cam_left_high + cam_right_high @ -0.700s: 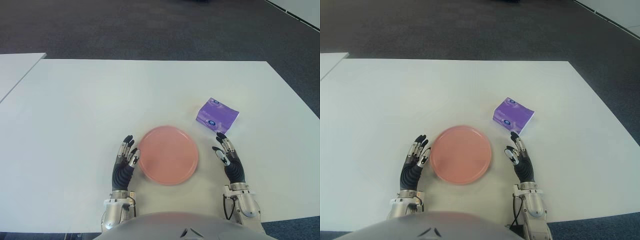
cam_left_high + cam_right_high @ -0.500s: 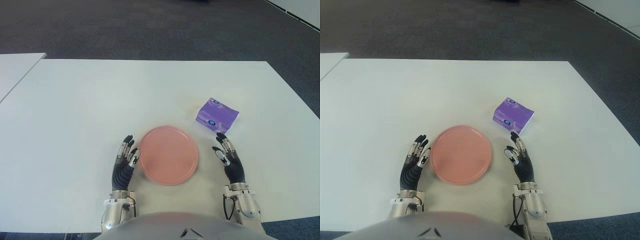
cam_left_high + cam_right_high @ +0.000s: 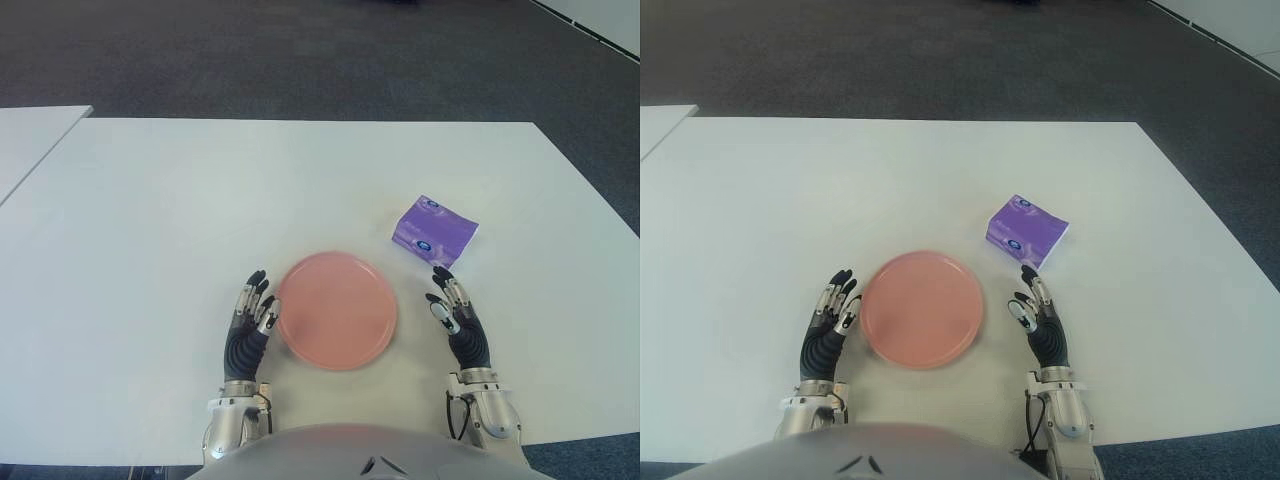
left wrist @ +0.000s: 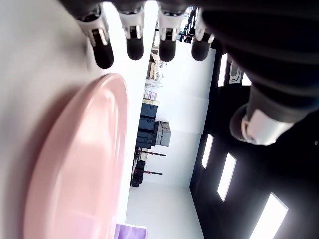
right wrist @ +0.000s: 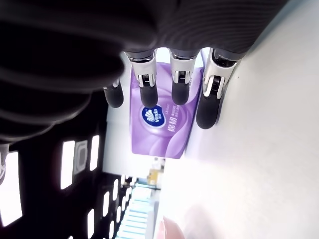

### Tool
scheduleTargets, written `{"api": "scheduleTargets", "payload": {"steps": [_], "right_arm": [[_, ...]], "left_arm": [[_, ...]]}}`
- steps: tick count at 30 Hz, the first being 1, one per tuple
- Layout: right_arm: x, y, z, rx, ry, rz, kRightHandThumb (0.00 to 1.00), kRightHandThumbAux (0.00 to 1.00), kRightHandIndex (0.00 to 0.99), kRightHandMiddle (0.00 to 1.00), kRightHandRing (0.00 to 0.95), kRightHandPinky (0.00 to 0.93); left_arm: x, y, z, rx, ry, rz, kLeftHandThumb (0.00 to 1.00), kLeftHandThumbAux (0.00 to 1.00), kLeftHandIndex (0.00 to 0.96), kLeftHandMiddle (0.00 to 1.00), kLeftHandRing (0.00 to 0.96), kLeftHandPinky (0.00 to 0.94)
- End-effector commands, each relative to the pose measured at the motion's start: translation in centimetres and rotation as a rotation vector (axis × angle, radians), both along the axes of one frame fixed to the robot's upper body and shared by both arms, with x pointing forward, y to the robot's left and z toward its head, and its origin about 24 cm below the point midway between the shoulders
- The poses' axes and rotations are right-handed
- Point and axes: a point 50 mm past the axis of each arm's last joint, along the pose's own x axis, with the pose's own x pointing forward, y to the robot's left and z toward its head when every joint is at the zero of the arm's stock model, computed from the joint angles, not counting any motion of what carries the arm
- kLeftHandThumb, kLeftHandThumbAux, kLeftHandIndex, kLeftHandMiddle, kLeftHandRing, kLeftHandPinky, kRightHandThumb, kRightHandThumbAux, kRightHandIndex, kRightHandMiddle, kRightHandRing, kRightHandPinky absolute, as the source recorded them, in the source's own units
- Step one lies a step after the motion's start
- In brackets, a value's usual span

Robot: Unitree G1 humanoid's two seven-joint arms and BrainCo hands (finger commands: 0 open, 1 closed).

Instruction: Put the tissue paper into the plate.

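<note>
Purple tissue pack (image 3: 435, 230) lies right of center on counter (image 3: 150, 220), above right hand (image 3: 455, 320). Both hands open, empty, flanking pink plate (image 3: 336, 310); left hand (image 3: 250, 320) at its left.

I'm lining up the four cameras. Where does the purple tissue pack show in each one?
Left eye view: tissue pack right of centre, beyond the right hand.
Right eye view: just right of centre.
Left wrist view: purple sliver at the bottom edge.
Right wrist view: centre, beyond the fingertips.
Shared landmark: the pink plate.
</note>
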Motion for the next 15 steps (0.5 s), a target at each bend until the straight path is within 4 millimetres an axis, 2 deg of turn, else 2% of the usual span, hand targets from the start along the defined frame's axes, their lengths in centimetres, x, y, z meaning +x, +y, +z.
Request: {"api": "scheduleTargets", "payload": {"steps": [1,3,6,8,10,15], "right_arm": [[-3.8,0.7,-2.1,-0.009,0.181,-0.025,0.206,0.353,0.000,0.000,0.000,0.000],[-3.9,1.3,-0.3,-0.027,0.109,-0.028,0.209,0.365,0.000,0.000,0.000,0.000],[-4.0,1.4,0.9,-0.067,0.040,-0.038,0.219,0.401,0.000,0.000,0.000,0.011],[-4.0,1.6,3.4,-0.226,-0.114,-0.039,0.222,0.441,0.001,0.000,0.000,0.017],[-3.7,1.6,5.0,-0.416,-0.261,-0.047,0.223,0.493,0.004,0.004,0.007,0.040],[-2.7,1.2,5.0,-0.664,-0.403,-0.082,0.235,0.546,0.008,0.040,0.067,0.131]], "left_arm": [[-2.3,-0.3,-3.0,-0.001,0.222,-0.010,0.057,0.551,0.000,0.020,0.003,0.000],[-2.3,-0.4,-3.1,0.000,0.224,-0.010,0.056,0.554,0.000,0.018,0.001,0.000],[-2.2,-0.4,-3.1,-0.002,0.227,-0.009,0.055,0.558,0.000,0.017,0.000,0.000],[-2.1,-0.4,-3.2,-0.014,0.231,-0.005,0.056,0.560,0.000,0.017,0.000,0.000],[-2.1,-0.5,-3.2,-0.019,0.233,-0.004,0.059,0.560,0.000,0.016,0.001,0.000],[-2.1,-0.6,-3.0,-0.005,0.231,-0.007,0.061,0.558,0.000,0.012,0.000,0.000]]}}
